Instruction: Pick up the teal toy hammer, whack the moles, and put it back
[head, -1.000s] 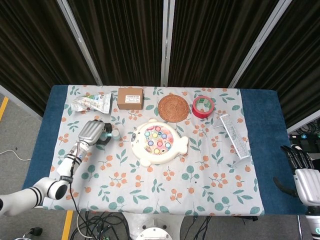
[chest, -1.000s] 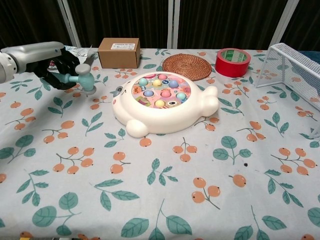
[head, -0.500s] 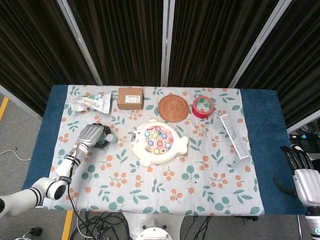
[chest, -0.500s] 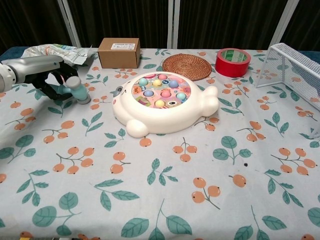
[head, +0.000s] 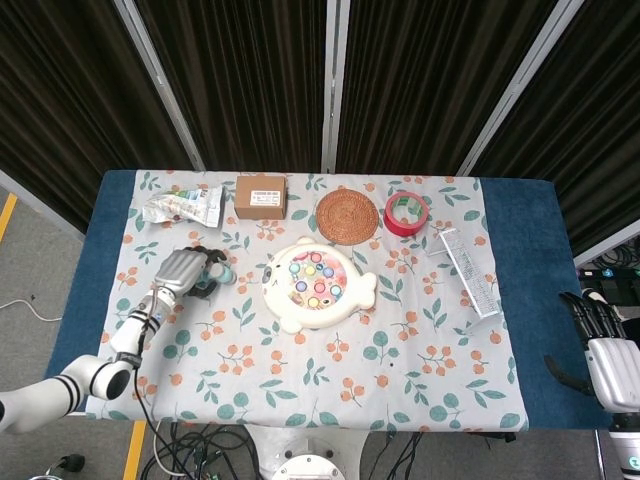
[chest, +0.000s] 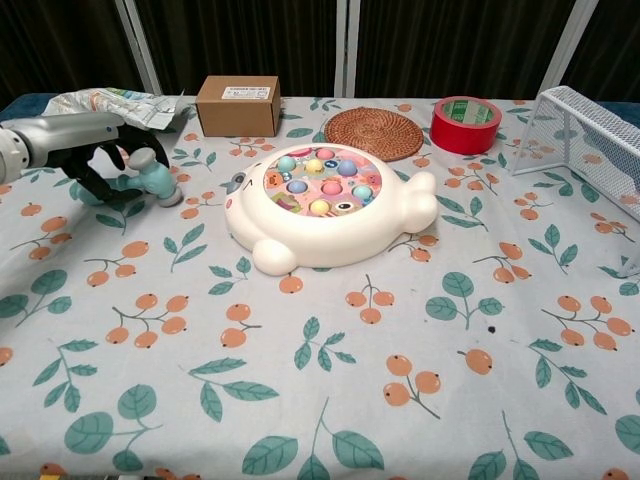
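Note:
The teal toy hammer (chest: 150, 181) lies on the tablecloth left of the mole game, its grey head (chest: 166, 192) pointing toward the game; the head view shows the hammer (head: 222, 272) there too. My left hand (chest: 92, 150) hovers right over its handle, fingers arched and loosened, with teal showing beneath them. In the head view, my left hand (head: 181, 270) sits just left of the hammer head. The white fish-shaped mole game (chest: 325, 205) with coloured moles (head: 316, 278) stands mid-table. My right hand (head: 610, 352) hangs off the table's right edge, fingers apart and holding nothing.
Along the back stand a crumpled snack bag (head: 181, 206), a cardboard box (chest: 238, 104), a woven coaster (chest: 374, 131) and a red tape roll (chest: 464, 123). A wire mesh rack (chest: 592, 134) lies at the right. The flowered tablecloth (chest: 330, 380) covers the front.
My left hand lowered the hammer from just above the cloth onto the table and drew slightly left. Its fingers have loosened around the handle. The right hand stayed still.

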